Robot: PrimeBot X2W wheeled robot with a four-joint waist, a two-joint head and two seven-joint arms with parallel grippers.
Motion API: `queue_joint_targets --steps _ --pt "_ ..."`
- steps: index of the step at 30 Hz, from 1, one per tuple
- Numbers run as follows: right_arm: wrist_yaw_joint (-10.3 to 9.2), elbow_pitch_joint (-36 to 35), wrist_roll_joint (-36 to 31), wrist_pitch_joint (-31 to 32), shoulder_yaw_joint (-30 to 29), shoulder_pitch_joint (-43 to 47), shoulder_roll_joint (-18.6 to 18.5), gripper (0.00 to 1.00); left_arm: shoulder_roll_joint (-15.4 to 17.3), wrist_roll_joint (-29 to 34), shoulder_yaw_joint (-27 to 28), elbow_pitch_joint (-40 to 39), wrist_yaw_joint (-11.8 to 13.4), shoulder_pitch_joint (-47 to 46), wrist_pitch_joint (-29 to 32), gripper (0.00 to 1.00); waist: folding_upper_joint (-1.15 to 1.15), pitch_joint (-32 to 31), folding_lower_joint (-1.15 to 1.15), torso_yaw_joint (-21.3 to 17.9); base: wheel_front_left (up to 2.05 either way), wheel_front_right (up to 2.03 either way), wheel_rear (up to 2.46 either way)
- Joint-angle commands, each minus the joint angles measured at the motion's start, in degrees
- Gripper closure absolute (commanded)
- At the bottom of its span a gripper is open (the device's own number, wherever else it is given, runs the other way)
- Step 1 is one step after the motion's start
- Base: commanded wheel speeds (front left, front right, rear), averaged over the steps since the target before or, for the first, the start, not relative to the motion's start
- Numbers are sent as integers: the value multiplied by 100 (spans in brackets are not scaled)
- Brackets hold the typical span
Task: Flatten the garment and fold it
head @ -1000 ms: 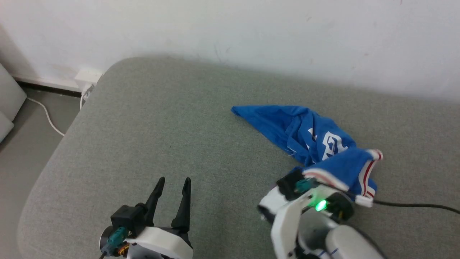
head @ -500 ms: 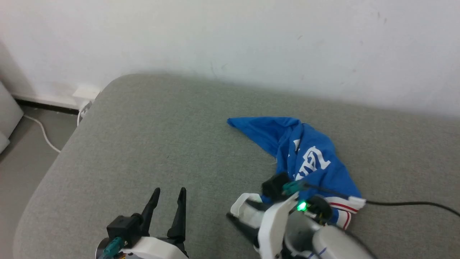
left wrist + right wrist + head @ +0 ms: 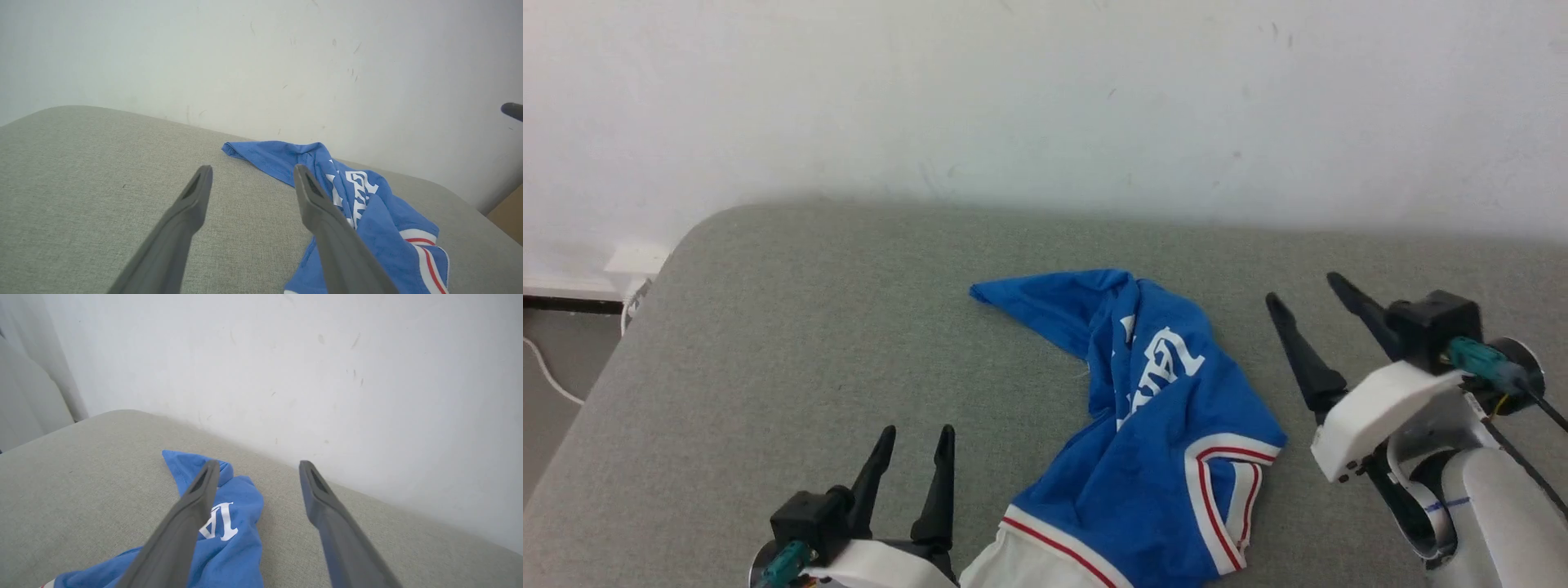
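At 7 o'clock on the grey cushion [image 3: 792, 327]: left gripper [image 3: 917, 430], fingers spread, holding nothing.
Centre toward 6 o'clock: blue jersey [image 3: 1152, 425], crumpled and twisted, lettering partly buried, striped trim nearest.
At 3 o'clock: right gripper [image 3: 1300, 288], spread, empty, near the jersey.
Risk: pinching bunched double layers could tighten the twist.
Containers: none.

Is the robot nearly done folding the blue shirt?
Not nearly. Done: nothing; the garment lies bunched and twisted on the grey cushion. In hand: nothing; the left gripper and right gripper are open and empty beside it. Left: flattening it, then folding.
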Motion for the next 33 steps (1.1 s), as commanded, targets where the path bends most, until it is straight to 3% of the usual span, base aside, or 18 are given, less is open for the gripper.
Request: queue_joint_targets --steps 1,7,10,14,24,27,33 --pt "-4 -70 -40 -176 -99 134 103 0 -9 -34 -31 12 20 -49 -28 0 -1 53 0 -112 0 0 0" --pt "-4 -322 -572 -1261 -958 713 431 0 -6 -53 -340 358 -73 -169 -2 0 -1 195 0 -285 0 0 0" --pt "-4 -376 -755 -1592 -1356 1041 692 0 100 28 -612 517 -138 -349 328 0 -1 270 0 -384 0 0 0" --pt "-4 -459 -907 -1734 -1596 1343 895 0 314 27 -950 399 -193 -614 1331 0 -1 408 0 -543 0 0 0" --pt "-4 -714 -1023 -1707 -1553 1378 1019 0 1155 177 -1508 -505 -153 -1383 4913 0 -1 956 0 -924 0 0 0" --pt "-4 -705 -1006 -1738 -1483 1300 1032 0 1222 57 -1548 -608 -144 -1440 5506 0 -1 1126 0 -1064 0 0 0" --pt "-4 -600 -927 -1856 -1521 1182 1043 0 1416 -177 -1728 -581 -199 -1407 5966 0 -1 1420 0 -1240 0 0 0"
